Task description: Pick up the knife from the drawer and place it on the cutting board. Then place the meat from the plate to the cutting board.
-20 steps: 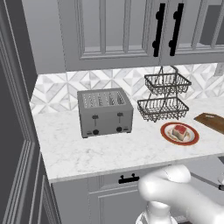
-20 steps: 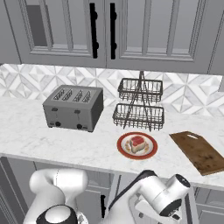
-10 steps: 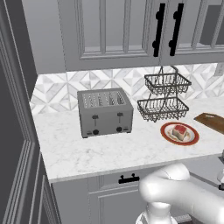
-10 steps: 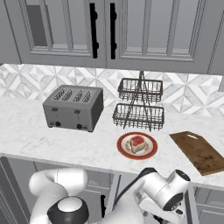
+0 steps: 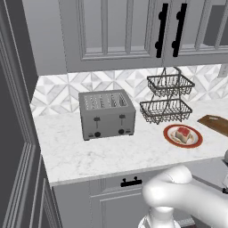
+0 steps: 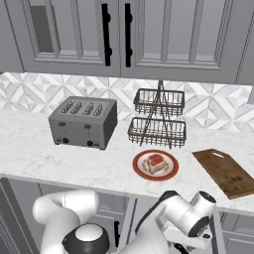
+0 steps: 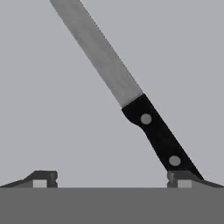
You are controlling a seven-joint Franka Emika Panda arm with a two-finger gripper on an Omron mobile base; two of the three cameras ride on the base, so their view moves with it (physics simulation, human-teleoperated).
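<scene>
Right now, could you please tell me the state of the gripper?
Gripper: open, holding nothing; its fingertips stand wide apart over the knife in the drawer.

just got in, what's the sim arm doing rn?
It is going for the knife. In the hand view the open gripper hangs over the plain grey drawer floor; the knife lies flat there, its dark handle end next to one fingertip, not yet gripped. On the counter, the meat sits on the plate and the cutting board to its right is bare. Nothing has been moved yet.
</scene>
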